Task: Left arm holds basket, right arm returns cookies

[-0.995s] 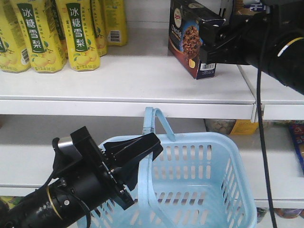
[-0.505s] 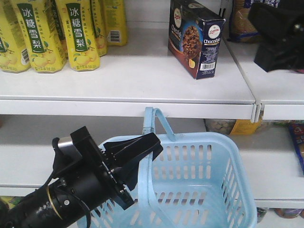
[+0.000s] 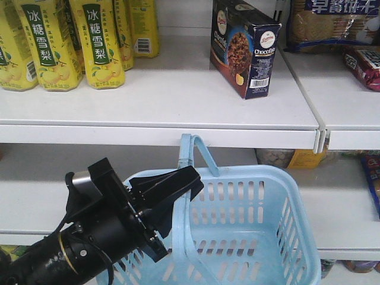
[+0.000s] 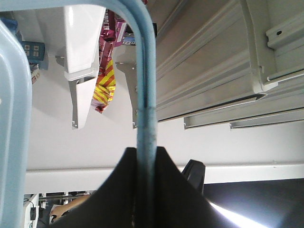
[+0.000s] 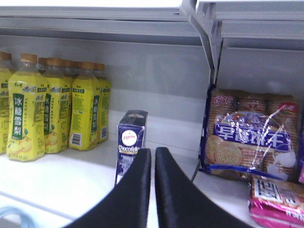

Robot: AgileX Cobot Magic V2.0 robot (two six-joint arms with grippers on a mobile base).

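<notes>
Right claw [image 5: 153, 190] gone from front view (cookies [image 3: 245, 47] remain shelved).

White shelf [image 3: 178, 95] carrying yellow drink bottles [image 3: 71, 41] at left and an upright navy cookie box [image 3: 244, 47] near its right end. The adjoining shelf section [image 3: 350, 107] bears a biscuit bag [image 3: 332, 24] and a red packet [image 3: 363, 64].

Black left arm [image 3: 89, 237], yellow-ringed joint, grey block; possibly tiny screws.
</notes>
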